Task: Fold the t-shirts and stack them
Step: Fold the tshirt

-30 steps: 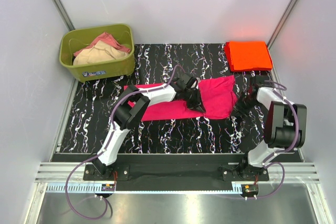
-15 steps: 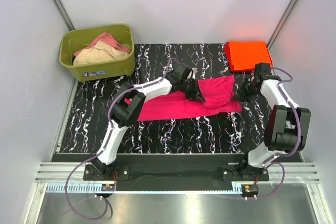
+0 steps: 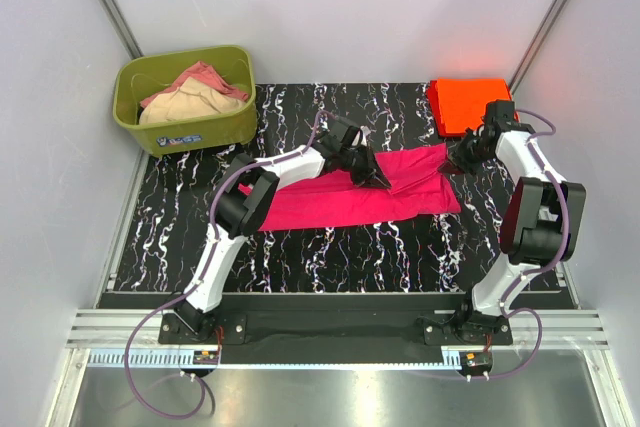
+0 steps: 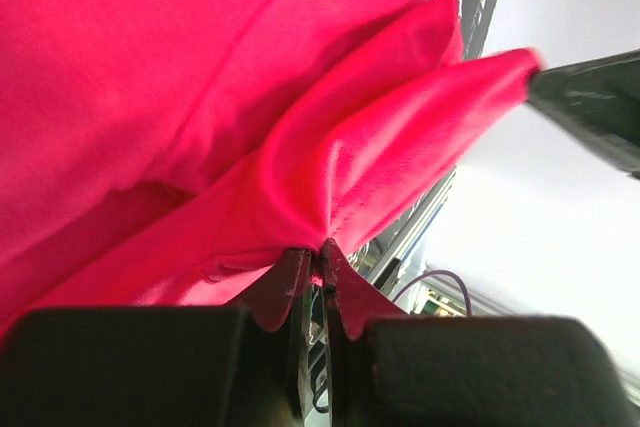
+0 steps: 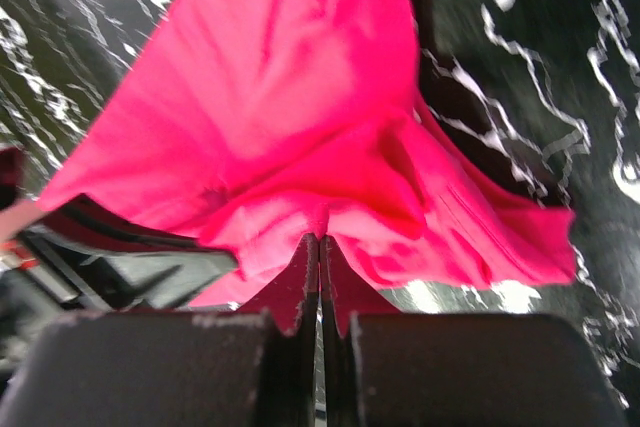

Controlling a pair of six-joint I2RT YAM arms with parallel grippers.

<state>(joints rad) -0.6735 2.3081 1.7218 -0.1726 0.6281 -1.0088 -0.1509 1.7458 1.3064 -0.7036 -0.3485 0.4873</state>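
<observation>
- Both arms sit farther back than before, pink t-shirt (image 3: pixel 335 205) edge lifted along.
- Pinching its cloth: left fingers (image 4: pixel 280 292), right fingers (image 5: pixel 290 292); fold looks mid-way.

rumpled hot pink t-shirt (image 3: pixel 330 209) at centre; folded orange-red t-shirt (image 3: pixel 470 102) far right

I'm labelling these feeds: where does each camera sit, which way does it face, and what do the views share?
Top: fixed above and behind the arms, looking down on the table; both arms, left hand and right hand show.
Left wrist: on the left arm, looking along its shut fingers at the pink shirt they pinch.
Right wrist: on the right arm, looking down past its shut fingers at shirt and table.
Shared: all three show the pink shirt; only top shows the orange shirt and tub.
</observation>
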